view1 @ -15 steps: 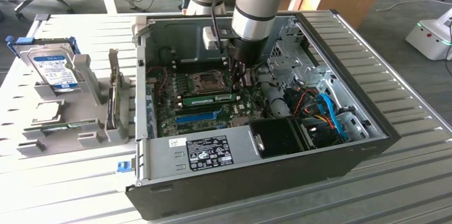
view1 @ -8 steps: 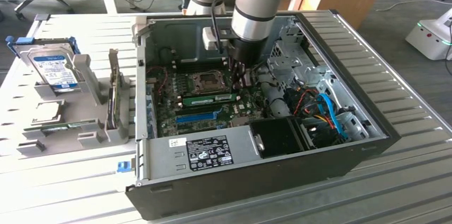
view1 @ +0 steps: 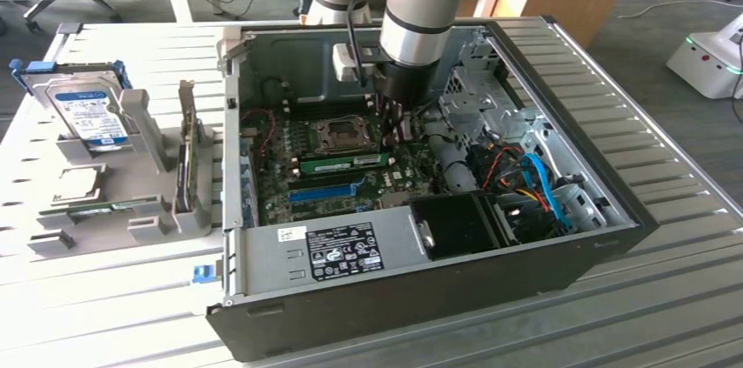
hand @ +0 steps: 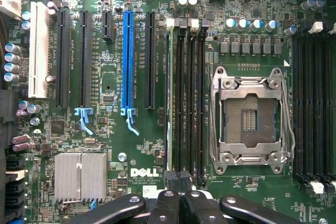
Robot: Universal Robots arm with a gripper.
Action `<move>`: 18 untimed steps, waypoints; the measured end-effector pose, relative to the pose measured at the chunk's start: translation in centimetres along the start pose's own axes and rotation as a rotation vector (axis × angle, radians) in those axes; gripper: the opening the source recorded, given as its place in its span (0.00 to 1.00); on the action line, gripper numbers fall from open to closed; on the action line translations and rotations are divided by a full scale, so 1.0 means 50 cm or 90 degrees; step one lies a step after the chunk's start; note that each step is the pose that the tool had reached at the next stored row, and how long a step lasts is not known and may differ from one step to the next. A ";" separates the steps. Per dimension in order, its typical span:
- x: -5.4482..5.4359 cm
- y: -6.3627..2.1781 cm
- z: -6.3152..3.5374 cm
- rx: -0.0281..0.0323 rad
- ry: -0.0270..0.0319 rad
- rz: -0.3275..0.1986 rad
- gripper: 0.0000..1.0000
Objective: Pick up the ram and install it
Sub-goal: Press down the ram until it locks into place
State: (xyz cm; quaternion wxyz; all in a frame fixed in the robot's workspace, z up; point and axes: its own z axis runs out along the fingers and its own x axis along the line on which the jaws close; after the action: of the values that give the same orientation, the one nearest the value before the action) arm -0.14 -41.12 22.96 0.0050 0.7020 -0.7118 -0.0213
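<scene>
"DELL" in white on the motherboard [hand: 113,145]

Arm [view1: 416,11]: reaches steeply down from above, its silver-grey links nearly upright, blue ring at the top joint.
Wrist: points straight down, a dark cable running along it.
Gripper [hand: 181,195]: black linkage, jaws drawn together with the fingertips meeting.
Grip: nothing visible between the jaws.
</scene>
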 end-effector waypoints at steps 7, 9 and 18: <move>0.000 0.000 0.002 -0.0001 0.0001 0.000 0.11; 0.000 0.000 0.003 0.0000 0.0000 0.000 0.11; 0.000 0.000 0.006 0.0001 -0.0006 0.000 0.11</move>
State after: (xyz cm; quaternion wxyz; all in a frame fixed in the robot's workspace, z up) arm -0.14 -41.12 22.65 0.0046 0.7020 -0.7118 -0.0216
